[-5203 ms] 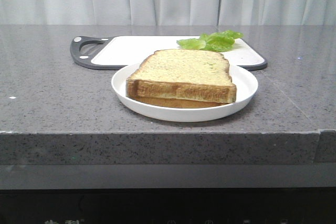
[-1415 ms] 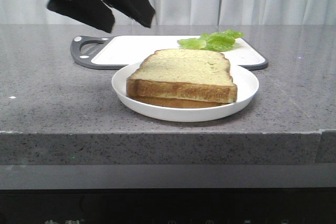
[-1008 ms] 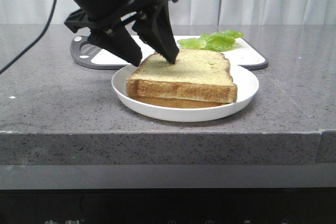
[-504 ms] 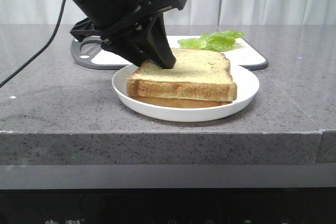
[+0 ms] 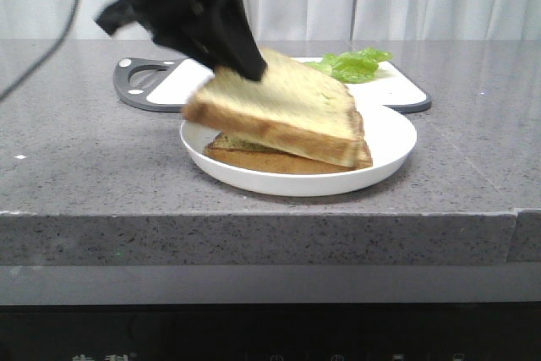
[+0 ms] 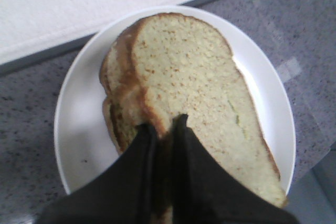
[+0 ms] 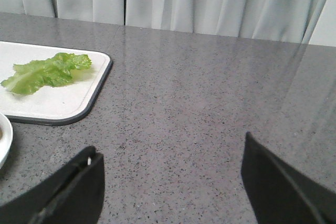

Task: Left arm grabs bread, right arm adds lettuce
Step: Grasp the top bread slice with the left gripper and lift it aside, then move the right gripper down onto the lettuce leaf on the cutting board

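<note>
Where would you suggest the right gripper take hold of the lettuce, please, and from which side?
Probably best from above, pinching across the lettuce near its middle. It lies flat and ruffled on the cutting board, so nothing sticks up to catch from the side. The right gripper is open, away over bare counter.

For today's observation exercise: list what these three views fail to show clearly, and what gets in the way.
- Lower slice: front view, mostly covered by the tilted bread.
- Left gripper: front view, motion-blurred, arm cut by the top edge.
- Right gripper: wrist view, fingers cut by the bottom edge; absent from the front view.
- Lettuce: front view, partly behind the bread.
</note>
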Motion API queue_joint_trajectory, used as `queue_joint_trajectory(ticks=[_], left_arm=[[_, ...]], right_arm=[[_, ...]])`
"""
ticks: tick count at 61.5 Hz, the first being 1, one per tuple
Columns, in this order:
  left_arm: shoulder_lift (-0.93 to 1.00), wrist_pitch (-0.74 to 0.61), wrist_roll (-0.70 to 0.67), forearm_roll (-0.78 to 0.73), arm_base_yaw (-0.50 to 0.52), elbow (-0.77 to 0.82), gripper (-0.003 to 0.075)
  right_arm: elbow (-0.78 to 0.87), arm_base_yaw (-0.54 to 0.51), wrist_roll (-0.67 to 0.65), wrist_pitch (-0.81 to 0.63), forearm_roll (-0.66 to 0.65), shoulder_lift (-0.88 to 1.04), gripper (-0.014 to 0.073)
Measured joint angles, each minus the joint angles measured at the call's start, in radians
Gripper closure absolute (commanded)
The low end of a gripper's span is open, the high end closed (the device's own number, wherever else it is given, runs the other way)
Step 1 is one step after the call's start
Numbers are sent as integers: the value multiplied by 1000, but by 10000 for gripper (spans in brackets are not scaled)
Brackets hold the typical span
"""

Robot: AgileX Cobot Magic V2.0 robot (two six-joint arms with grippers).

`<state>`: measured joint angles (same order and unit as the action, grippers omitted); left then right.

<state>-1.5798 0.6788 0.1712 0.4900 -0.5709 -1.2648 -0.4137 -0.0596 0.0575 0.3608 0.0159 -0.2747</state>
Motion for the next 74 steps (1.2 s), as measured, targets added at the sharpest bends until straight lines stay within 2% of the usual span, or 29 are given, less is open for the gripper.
queue_joint_trajectory(ticks=[11, 20, 34, 57, 74], left_arm=[[135, 0, 0, 0, 59, 61, 739], [255, 0, 2, 0, 133, 179, 739], [455, -15, 2, -3, 280, 350, 739], [674, -15, 2, -38, 537, 472, 739], [692, -15, 2, -38, 564, 481, 739]], right_arm=[[0, 0, 0, 0, 0, 0, 33], [0, 0, 0, 0, 0, 0, 33], [0, 0, 0, 0, 0, 0, 33], [0, 0, 0, 0, 0, 0, 33], [0, 0, 0, -4, 0, -16, 33]])
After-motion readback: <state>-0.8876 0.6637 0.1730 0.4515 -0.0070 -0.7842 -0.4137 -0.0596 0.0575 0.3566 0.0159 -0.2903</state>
